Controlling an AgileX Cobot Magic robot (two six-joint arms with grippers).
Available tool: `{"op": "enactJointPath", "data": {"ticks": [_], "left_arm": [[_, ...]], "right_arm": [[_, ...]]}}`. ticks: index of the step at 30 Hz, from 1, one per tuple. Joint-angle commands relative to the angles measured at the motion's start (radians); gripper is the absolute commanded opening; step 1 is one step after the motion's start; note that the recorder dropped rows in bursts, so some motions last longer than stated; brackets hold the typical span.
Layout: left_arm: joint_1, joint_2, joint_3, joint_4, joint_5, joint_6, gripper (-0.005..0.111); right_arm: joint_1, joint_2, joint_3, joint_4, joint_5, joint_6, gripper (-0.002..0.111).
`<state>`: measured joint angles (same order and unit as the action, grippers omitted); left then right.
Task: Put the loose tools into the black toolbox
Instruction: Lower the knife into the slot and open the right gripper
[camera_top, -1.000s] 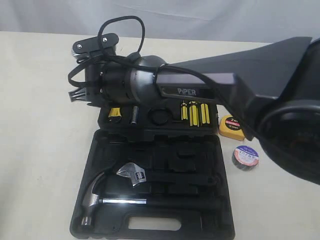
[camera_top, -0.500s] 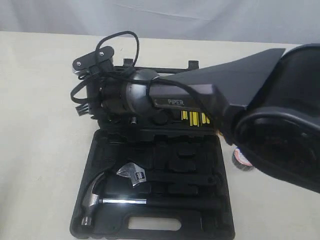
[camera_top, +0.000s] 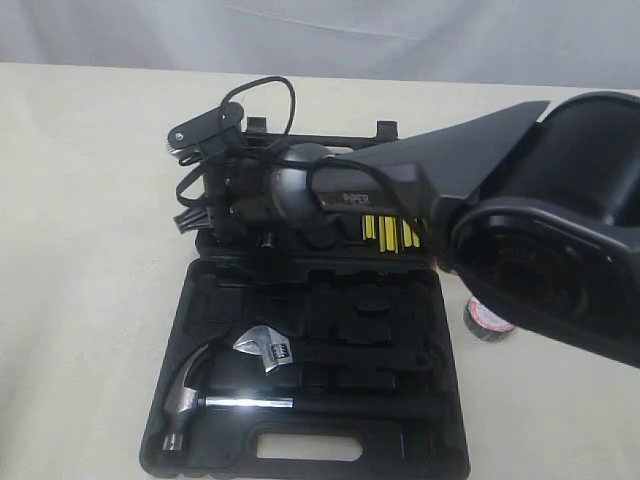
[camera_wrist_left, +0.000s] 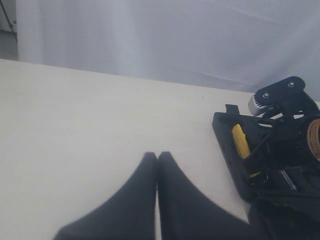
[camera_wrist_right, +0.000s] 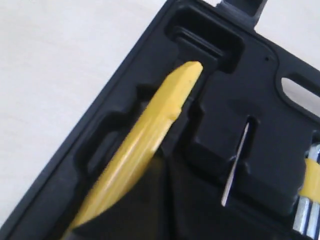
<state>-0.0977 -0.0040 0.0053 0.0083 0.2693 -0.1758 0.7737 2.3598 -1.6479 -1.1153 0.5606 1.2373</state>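
Reaching across the black toolbox (camera_top: 452, 400), the right gripper (camera_wrist_right: 165, 167) has its jaws pressed together.
The yellow-black utility knife (camera_wrist_right: 150, 135) lies in a far-left slot beside them; any grip is unclear. The left gripper (camera_wrist_left: 157, 157), jaws together, hangs over the table (camera_wrist_left: 75, 125).

The large flat black plastic toolbox (camera_top: 196, 300) (camera_wrist_left: 226, 145) (camera_wrist_right: 235, 100) is laid fully open, with its two hinged halves flat and the moulded slots turned upward. The slot-shaped handle cutout is seen at the front edge of the near half. The yellow-black utility knife (camera_wrist_right: 150, 125) (camera_wrist_left: 241, 141) is found in the far half, close to one corner. It is slanted across a moulded slot, and its rear end is hidden. The dark tape roll with purple-white label (camera_top: 488, 325) is lying flat outside the toolbox, just beside the right edge, and is partly covered.
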Motion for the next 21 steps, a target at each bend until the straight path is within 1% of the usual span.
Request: {"op": "enactJointPath", "data": {"ticks": [1, 6, 12, 21], "left_arm": [[-0.006, 0.004, -0.005, -0.008, 0.003, 0.0, 0.0], [-0.006, 0.004, -0.005, -0.008, 0.003, 0.0, 0.0], [-0.006, 0.004, -0.005, -0.008, 0.003, 0.0, 0.0], [-0.006, 0.004, -0.005, -0.008, 0.003, 0.0, 0.0]], "right_arm": [[0.007, -0.011, -0.002, -0.034, -0.037, -0.01, -0.001], [0.007, -0.016, -0.002, -0.026, -0.092, -0.005, -0.001], [0.007, -0.021, -0.002, -0.019, -0.052, -0.005, -0.001], [0.029, -0.087, -0.002, -0.039, -0.058, -0.014, -0.001]]}}
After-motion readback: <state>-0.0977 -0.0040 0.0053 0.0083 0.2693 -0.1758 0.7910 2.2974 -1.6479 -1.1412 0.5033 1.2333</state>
